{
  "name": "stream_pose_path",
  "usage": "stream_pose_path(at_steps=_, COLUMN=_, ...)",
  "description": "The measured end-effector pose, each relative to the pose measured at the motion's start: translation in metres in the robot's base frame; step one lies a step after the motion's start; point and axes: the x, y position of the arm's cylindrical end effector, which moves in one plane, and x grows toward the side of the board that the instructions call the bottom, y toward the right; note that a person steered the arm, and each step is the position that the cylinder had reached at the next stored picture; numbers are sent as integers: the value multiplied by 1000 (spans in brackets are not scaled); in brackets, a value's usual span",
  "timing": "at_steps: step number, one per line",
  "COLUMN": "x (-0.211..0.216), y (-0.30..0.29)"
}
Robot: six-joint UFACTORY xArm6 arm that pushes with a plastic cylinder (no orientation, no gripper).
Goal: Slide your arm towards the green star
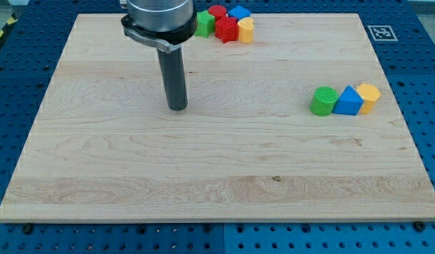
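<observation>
Green star [204,22] is the block to be reached, and it is seen at the upper middle of the frame, near the top edge of the wooden board [217,183], partly hidden behind the arm's dark collar, so its star shape can only be half made out. No jaws are fitted to this arm, so nothing can be said to be released, clenched or grasped; a straight dark rod is carried instead, and my tip [177,108] is set down on bare wood in the upper left-centre of the frame, touching no block. The star lies above and slightly right of the tip, well apart from it. Pressed against the star's right side is a tight cluster: two red blocks [225,27], a blue block [239,12] and a yellow block [246,29], so an approach from below is judged likely to disturb the group. At the right of the frame a green cylinder [322,101], a blue block [349,101] and a yellow block [368,95] are lined up touching. No containers are present.
</observation>
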Motion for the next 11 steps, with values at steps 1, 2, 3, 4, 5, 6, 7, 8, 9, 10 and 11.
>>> stream_pose_path(at_steps=1, x=-14, y=0)
stream_pose_path(at_steps=2, x=-50, y=-18)
stream_pose_path(at_steps=3, x=-89, y=-42)
stream_pose_path(at_steps=4, x=-130, y=-65)
stream_pose_path(at_steps=5, x=-183, y=-74)
stream_pose_path(at_steps=6, x=-234, y=-74)
stream_pose_path(at_steps=7, x=-242, y=-74)
stream_pose_path(at_steps=8, x=-242, y=-74)
stream_pose_path(at_steps=9, x=-246, y=-73)
stream_pose_path(at_steps=10, x=-247, y=-70)
stream_pose_path(at_steps=11, x=-246, y=-60)
